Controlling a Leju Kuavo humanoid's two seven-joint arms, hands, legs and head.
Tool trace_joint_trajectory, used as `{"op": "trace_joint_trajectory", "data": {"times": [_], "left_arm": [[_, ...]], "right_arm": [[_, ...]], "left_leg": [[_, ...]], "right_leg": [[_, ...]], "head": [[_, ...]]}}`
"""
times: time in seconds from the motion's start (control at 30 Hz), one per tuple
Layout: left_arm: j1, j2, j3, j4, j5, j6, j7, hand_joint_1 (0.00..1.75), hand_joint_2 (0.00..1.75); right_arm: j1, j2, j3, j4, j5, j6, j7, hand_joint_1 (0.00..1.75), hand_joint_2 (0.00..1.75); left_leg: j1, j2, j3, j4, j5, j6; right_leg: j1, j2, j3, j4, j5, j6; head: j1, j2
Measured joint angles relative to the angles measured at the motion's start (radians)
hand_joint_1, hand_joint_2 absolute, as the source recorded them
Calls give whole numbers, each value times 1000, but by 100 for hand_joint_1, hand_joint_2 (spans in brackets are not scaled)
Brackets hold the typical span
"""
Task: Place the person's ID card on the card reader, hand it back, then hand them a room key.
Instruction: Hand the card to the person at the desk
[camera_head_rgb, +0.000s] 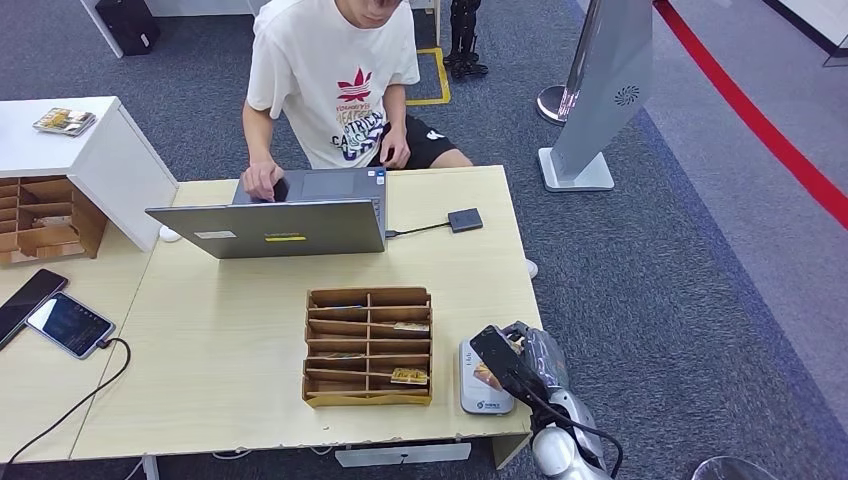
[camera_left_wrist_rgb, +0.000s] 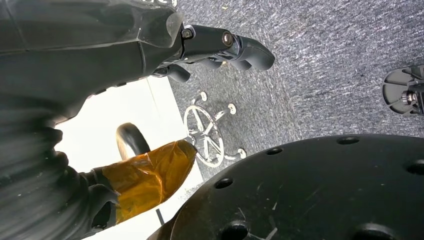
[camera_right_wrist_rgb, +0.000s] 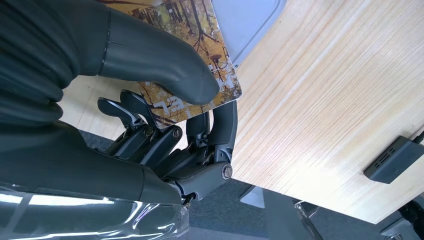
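Observation:
My right hand (camera_head_rgb: 522, 362) hovers at the table's near right corner, over the white-grey card reader (camera_head_rgb: 482, 400). In the right wrist view it pinches a card with an autumn-forest print (camera_right_wrist_rgb: 200, 35), thumb on top and dark fingers (camera_right_wrist_rgb: 210, 130) underneath; the card lies partly over the reader (camera_right_wrist_rgb: 250, 20). A wooden slotted box (camera_head_rgb: 368, 345) left of the reader holds room key cards (camera_head_rgb: 410, 376). The person (camera_head_rgb: 335, 80) sits across the table with one hand on a laptop. My left hand (camera_left_wrist_rgb: 220, 50) hangs beside my body above the floor, fingers apart, holding nothing.
An open laptop (camera_head_rgb: 280, 225) stands mid-table with a cable to a small black hub (camera_head_rgb: 465, 219). Two phones (camera_head_rgb: 68, 323) lie at the left, beside a white cabinet (camera_head_rgb: 100, 150). A grey kiosk stand (camera_head_rgb: 600, 90) rises at the back right.

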Motion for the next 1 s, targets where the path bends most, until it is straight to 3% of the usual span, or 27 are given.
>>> {"op": "trace_joint_trajectory", "data": {"times": [1.0], "left_arm": [[0, 0, 0, 0, 3, 0, -2, 0, 175]], "right_arm": [[3, 2, -3, 2, -2, 0, -2, 175, 175]], "left_leg": [[0, 0, 0, 0, 0, 0]], "right_leg": [[0, 0, 0, 0, 0, 0]], "head": [[0, 0]]}}
